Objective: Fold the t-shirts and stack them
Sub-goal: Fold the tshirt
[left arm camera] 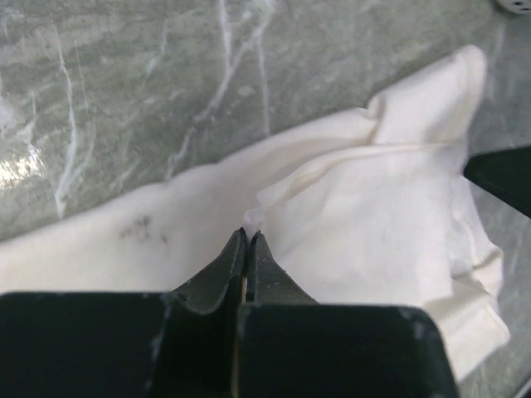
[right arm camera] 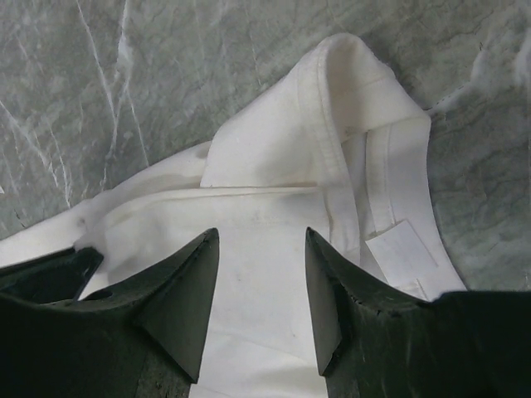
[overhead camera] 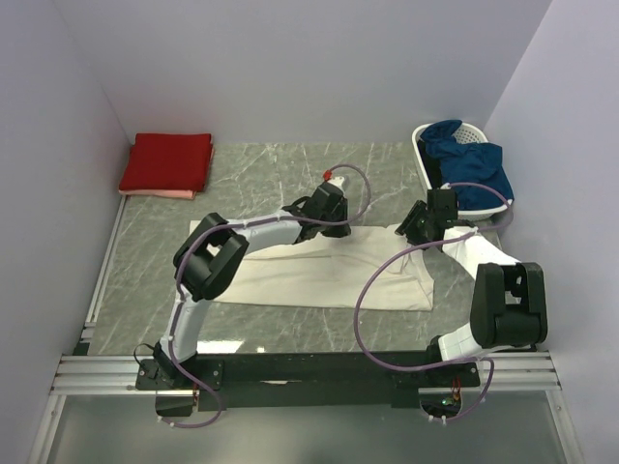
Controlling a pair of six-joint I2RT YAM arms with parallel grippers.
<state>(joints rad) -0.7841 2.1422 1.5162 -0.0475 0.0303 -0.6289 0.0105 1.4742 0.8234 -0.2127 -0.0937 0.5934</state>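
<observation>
1. I had the cream t-shirt (overhead camera: 319, 275) lying flat mid-table (overhead camera: 271, 169) as a long folded band running left to right under both arms.
2. Its near edge ran straight and roughly parallel to the near rail. A strip of bare marble showed between the two.
3. The left gripper (left arm camera: 249, 239) was clenched, fingers pressed together. Their tips sat right on a raised fold edge of the cream t-shirt, and a thin pale sliver between the fingers read as pinched cloth.
4. The right gripper (right arm camera: 260, 236) was released, jaws part open. It hung over the shirt's right end near the collar (right arm camera: 332, 149), tips apart from the cloth as far as I could tell.
5. In the right wrist view the collar end was bunched and turned up, with the neck label (right arm camera: 400, 249) lying flat just beside the right finger.
6. The red t-shirt (overhead camera: 166, 160) sat folded in the far left corner, stacked on the pink t-shirt (overhead camera: 160, 194). Only the pink one's near edge peeked out.
7. That stack was well apart from the cream t-shirt, and bare marble lay between them.
8. The basket (overhead camera: 423, 159) stood in the far right corner holding blue cloth (overhead camera: 469, 164) that draped over its rim, near the right arm's wrist.
9. Bare marble also showed beyond the shirt's far edge, up to the back wall.
</observation>
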